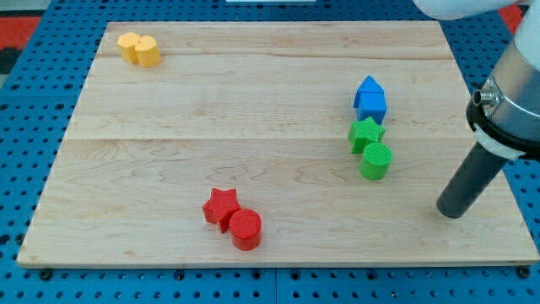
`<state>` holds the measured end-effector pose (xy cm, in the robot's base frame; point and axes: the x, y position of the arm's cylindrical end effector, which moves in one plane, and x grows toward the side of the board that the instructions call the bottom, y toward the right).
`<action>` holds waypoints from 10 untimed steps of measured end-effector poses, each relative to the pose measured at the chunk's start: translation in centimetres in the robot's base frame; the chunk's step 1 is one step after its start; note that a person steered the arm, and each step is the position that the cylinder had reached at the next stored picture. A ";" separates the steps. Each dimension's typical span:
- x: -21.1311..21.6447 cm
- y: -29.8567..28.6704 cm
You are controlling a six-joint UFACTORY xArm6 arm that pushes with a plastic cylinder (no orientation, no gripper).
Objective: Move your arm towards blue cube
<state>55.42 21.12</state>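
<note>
Bright, even light; sharp focus; faint soft shadows beside blocks.

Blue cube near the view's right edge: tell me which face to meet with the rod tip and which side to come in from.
No claw here, so contact rather than grip. Meet the blue cube on its right-hand face, coming from the view's right. My tip sits lower right of it, and the green star block and green cylinder crowd its lower side, so a straight diagonal would likely nudge them.

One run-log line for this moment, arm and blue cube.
my tip: view's right, touching no block | blue cube: up-left of tip, against green star block | green cylinder block: nearest tip | approach: not finished
</note>
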 end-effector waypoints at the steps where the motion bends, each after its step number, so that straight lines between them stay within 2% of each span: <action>1: -0.5 -1.8; 3: -6.0 -2.0; 10: -14.4 -2.0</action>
<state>41.00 19.10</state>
